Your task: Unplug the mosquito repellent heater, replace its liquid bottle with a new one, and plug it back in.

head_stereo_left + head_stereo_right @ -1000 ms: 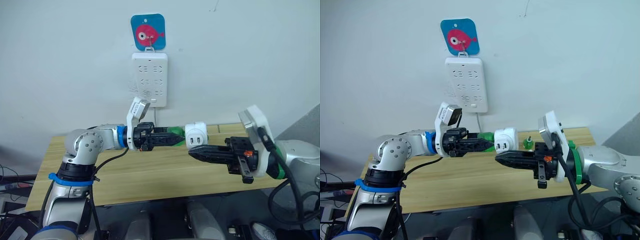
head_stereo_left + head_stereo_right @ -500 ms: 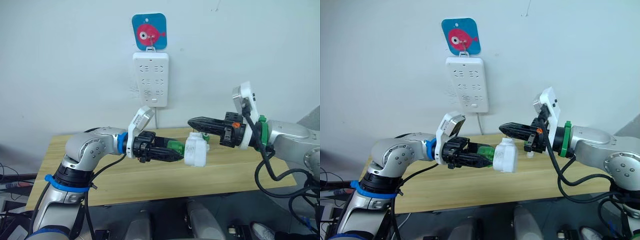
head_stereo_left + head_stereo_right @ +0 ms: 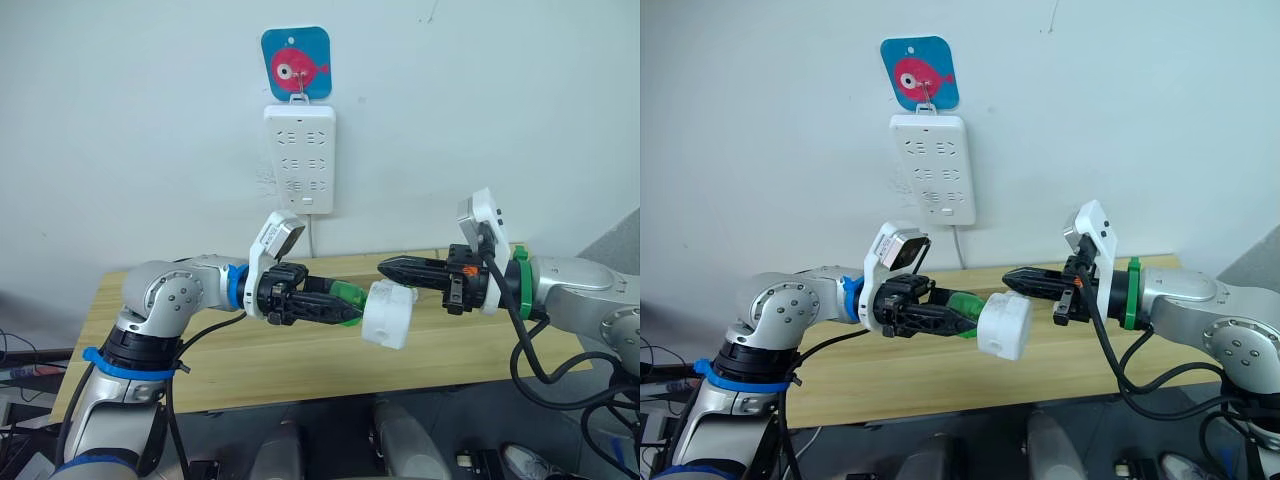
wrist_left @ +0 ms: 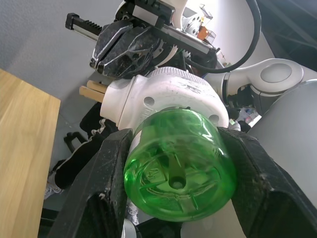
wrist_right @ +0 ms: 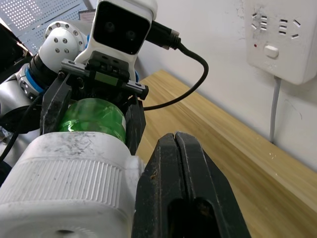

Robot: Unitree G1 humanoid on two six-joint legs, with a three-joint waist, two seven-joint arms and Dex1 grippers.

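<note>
- Green liquid bottle (image 4: 177, 161) sits screwed into the mosquito repellent heater (image 3: 388, 313); contents not readable.
- Heater: white, rounded, ribbed, scuffed; held in air above the table (image 3: 300, 355), below the power strip (image 3: 300, 158).
- Left gripper (image 3: 330, 305) reaches sideways, fingers clamped on bottle.
- Right gripper (image 3: 392, 268) level, fingers pressed together, tip just beside heater.

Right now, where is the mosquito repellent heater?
The mosquito repellent heater is in the air above the wooden table, below the wall power strip, between the two grippers: the left gripper holds its green bottle, and the right gripper is beside its top.
</note>
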